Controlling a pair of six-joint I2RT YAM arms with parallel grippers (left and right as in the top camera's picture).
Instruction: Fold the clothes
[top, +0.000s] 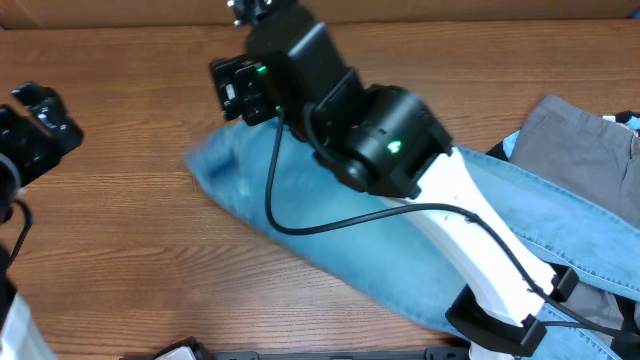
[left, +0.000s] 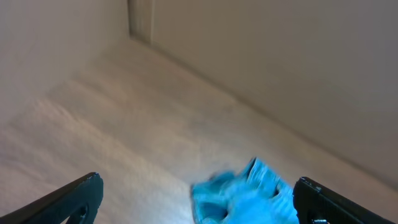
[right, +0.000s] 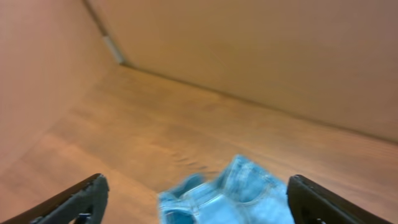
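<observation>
The light-blue denim jeans lie stretched across the wooden table from centre left to the right edge; their left end is blurred. My right arm reaches over them, and its gripper is above the jeans' upper left end. In the right wrist view both jaws are spread wide, with the jeans low between them, not gripped. My left gripper is at the far left, apart from the jeans. Its jaws are wide open, and blurred blue denim shows between them.
Grey trousers lie at the right edge, with a pale-blue piece peeking out beside them. A black cable from the right arm hangs over the jeans. A wall borders the far table edge.
</observation>
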